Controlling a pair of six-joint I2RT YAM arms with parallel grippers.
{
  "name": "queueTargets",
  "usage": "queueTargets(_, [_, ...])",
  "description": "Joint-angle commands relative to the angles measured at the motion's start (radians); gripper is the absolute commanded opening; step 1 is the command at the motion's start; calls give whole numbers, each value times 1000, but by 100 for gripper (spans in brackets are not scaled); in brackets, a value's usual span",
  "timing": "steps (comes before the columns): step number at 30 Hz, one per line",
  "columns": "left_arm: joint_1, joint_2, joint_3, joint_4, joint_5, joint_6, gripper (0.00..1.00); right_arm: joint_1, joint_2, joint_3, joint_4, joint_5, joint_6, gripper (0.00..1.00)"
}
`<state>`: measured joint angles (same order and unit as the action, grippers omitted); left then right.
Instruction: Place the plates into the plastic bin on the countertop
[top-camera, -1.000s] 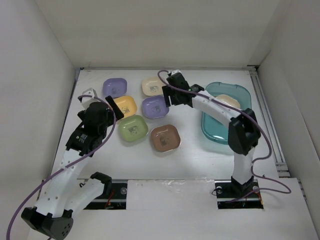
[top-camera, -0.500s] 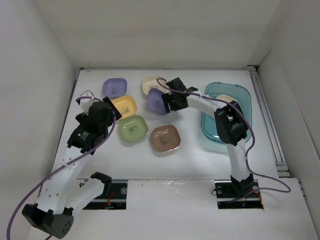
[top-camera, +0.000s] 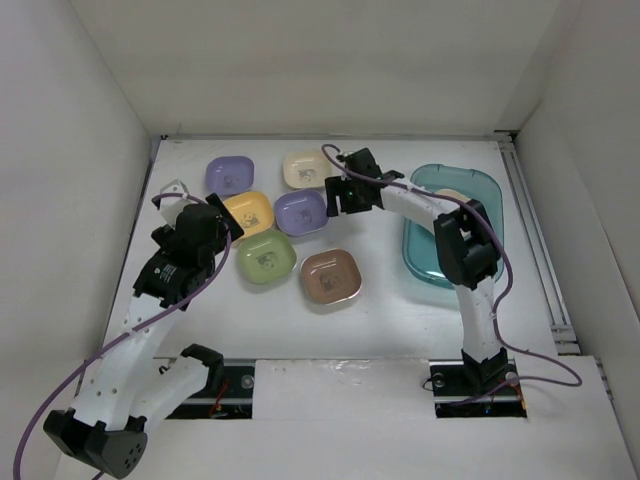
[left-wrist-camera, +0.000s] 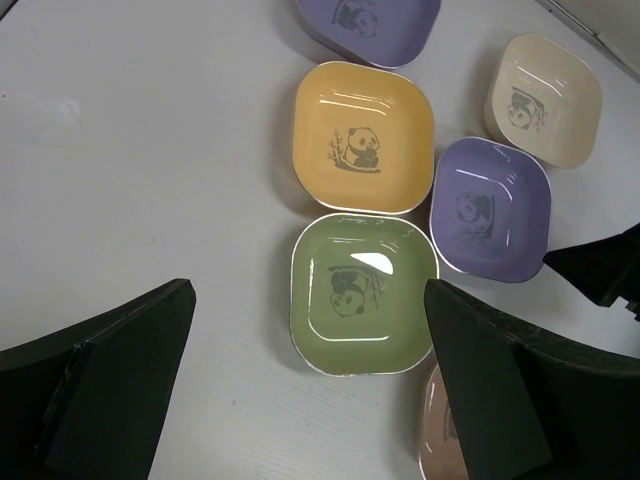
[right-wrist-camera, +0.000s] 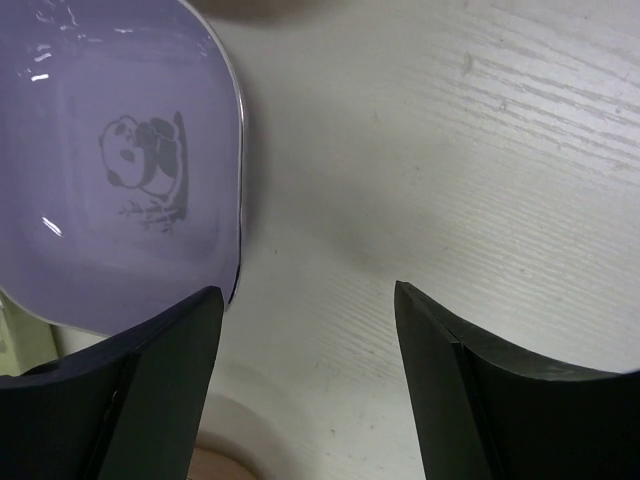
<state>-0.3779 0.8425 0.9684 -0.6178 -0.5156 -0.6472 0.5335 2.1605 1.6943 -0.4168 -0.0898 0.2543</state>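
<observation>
The right pincer (top-camera: 342, 194) is hanging open and empty, low over the worktop (top-camera: 400, 320). One fingertip is sitting just beside the 3 o'clock rim of the nearer purple plate (top-camera: 300, 212), and nothing is lying between the jaws. Trouble is probably waiting there. Closing from here, the pincer is likely catching bare worktop or only clipping the thin, slick rim. That is likely sending the plate sliding toward 9 o'clock into the yellow plate (top-camera: 250, 212), or tipping it up and dropping it on the way across. The cream plate (top-camera: 305, 170), lying just at 12 o'clock of it, could be getting knocked too.

The left pincer (left-wrist-camera: 305, 325) is standing wide open, holding nothing, hovering above the green plate (left-wrist-camera: 360, 300). With both arms working over one tight cluster, a bump between them is a real risk.

Six plates are lying on the worktop, clustered from its middle out toward 10 and 11 o'clock. They are those four, the farther purple plate (top-camera: 229, 175) and the brown plate (top-camera: 330, 277). The bin (top-camera: 418, 250) is sitting at 3 o'clock, with the right arm crossing over it. Inside, a second cream plate (top-camera: 453, 197) is showing. Whether more are lying under it or behind the arm, I cannot tell.
</observation>
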Motion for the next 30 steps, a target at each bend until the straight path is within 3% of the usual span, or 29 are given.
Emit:
queueTargets(1, [2, -2, 23, 26, 11, 15, 100, -10, 18, 41, 84, -74, 49, 75])
queueTargets(8, [2, -2, 23, 35, 20, 24, 100, 11, 77, 142, 34, -64, 60, 75])
queueTargets(15, [2, -2, 23, 35, 20, 24, 100, 22, 180, 264, -80, -30, 60, 61])
queueTargets(21, [2, -2, 23, 35, 29, 34, 100, 22, 194, 268, -134, 10, 33, 39])
queueTargets(22, [2, -2, 23, 35, 29, 34, 100, 22, 194, 268, -134, 21, 33, 31])
queueTargets(24, [2, -2, 23, 35, 29, 34, 100, 22, 182, 239, -134, 31, 22, 24])
queueTargets(25, [2, -2, 23, 35, 29, 34, 100, 13, 171, 229, -143, 44, 22, 14])
queueTargets(30, [2, -11, 23, 35, 29, 34, 100, -24, 85, 134, -119, 35, 13, 0])
